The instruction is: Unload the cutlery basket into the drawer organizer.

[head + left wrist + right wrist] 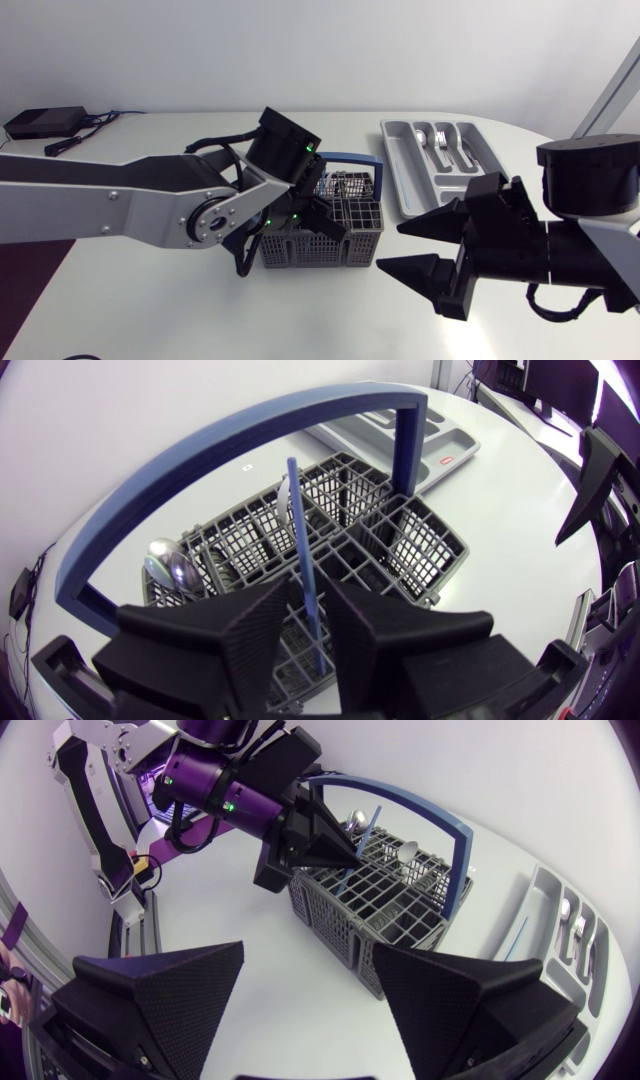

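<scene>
Left gripper point(307, 600), one blue utensil point(296, 520), one basket point(420, 545)

Left claw point(305, 588): matt black, looks plastic, fine ribbed grain on finger faces. Thin blue utensil point(298, 530) pinched between its fingers: smooth plastic, dull. Cutlery basket point(420, 550) under it: grey plastic lattice, matt. Basket handle point(250, 432): blue plastic, smooth. Spoon point(168, 567) beside claw: polished metal, mirror shine. Right claw point(308, 952): same matt black, grainy. Organizer point(396, 172) beyond right claw: grey plastic, slight sheen. Cutlery point(441, 143) inside it: shiny metal. Bench point(150, 310): white, smooth, soft gloss.
</scene>
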`<state>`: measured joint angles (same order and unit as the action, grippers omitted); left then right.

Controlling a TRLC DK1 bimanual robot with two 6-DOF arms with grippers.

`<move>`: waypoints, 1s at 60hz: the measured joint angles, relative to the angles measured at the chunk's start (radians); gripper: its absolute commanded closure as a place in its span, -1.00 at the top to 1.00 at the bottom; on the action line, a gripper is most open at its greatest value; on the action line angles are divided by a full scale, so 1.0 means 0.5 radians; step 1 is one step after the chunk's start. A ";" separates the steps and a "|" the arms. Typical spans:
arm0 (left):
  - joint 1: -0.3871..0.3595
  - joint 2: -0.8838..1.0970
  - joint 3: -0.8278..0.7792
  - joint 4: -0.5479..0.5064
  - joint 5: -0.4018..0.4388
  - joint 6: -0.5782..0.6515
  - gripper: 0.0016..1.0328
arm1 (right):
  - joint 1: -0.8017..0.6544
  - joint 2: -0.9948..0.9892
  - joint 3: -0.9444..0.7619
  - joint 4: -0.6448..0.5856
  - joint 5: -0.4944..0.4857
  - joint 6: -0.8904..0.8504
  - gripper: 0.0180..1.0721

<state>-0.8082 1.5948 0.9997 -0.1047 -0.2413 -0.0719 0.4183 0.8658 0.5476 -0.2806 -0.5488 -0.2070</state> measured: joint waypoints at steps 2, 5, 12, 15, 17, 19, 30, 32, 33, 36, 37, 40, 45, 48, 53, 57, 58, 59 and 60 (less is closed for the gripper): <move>0.000 0.008 0.005 0.005 0.000 0.000 -0.61 | 0.000 0.006 0.000 0.000 0.000 -0.008 0.76; 0.000 0.017 0.009 0.018 0.000 -0.001 -0.61 | -0.001 0.010 0.000 0.001 0.000 -0.008 0.76; -0.001 0.022 0.018 0.019 0.000 -0.001 -0.67 | -0.001 0.011 0.000 0.001 0.000 -0.008 0.76; -0.001 0.026 0.023 0.019 0.000 -0.001 -0.69 | -0.001 0.011 -0.001 0.001 0.000 -0.008 0.76; -0.001 0.030 0.026 0.019 0.000 -0.001 -0.73 | -0.001 0.011 -0.001 0.001 0.000 -0.008 0.76; -0.001 0.034 0.031 0.019 -0.001 -0.001 -0.75 | -0.001 0.011 -0.001 0.001 0.000 -0.009 0.76; -0.001 0.045 0.034 0.022 0.000 -0.018 -0.80 | -0.002 0.013 -0.016 0.015 0.000 -0.024 0.76; -0.001 0.046 0.034 0.026 0.000 -0.024 -0.81 | -0.002 0.021 -0.016 0.019 -0.002 -0.034 0.77; -0.001 0.046 0.034 0.027 0.000 -0.024 -0.81 | -0.003 0.026 -0.016 0.028 -0.001 -0.040 0.77; -0.001 0.046 0.034 0.035 0.001 -0.029 -0.81 | -0.018 0.055 -0.016 0.052 -0.008 -0.063 0.77; -0.001 0.046 0.034 0.037 -0.002 -0.025 -0.82 | -0.025 0.066 -0.015 0.058 -0.011 -0.069 0.77; -0.001 0.047 0.037 0.038 -0.001 -0.022 -0.82 | -0.060 0.107 -0.016 0.076 -0.048 -0.092 0.77; -0.001 0.048 0.037 0.035 0.000 -0.021 -0.82 | -0.113 0.172 -0.016 0.093 -0.114 -0.129 0.77; -0.001 0.048 0.037 0.035 0.000 -0.021 -0.82 | -0.126 0.189 -0.015 0.101 -0.133 -0.156 0.77; -0.001 0.047 0.037 0.035 0.001 -0.021 -0.82 | -0.157 0.198 -0.015 0.124 -0.200 -0.202 0.77; -0.001 0.038 0.037 0.035 0.001 -0.021 -0.82 | -0.188 0.208 -0.015 0.143 -0.261 -0.243 0.77; -0.001 0.034 0.037 0.035 0.002 -0.021 -0.82 | -0.194 0.211 -0.015 0.144 -0.270 -0.256 0.77; -0.001 0.030 0.037 0.035 0.002 -0.021 -0.82 | -0.200 0.214 -0.015 0.144 -0.276 -0.269 0.77; -0.001 0.024 0.037 0.034 0.001 -0.021 -0.82 | -0.203 0.216 -0.015 0.146 -0.282 -0.278 0.77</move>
<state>-0.8085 1.6070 1.0183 -0.0875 -0.2409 -0.0822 0.3168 0.9737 0.5400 -0.2077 -0.6895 -0.3462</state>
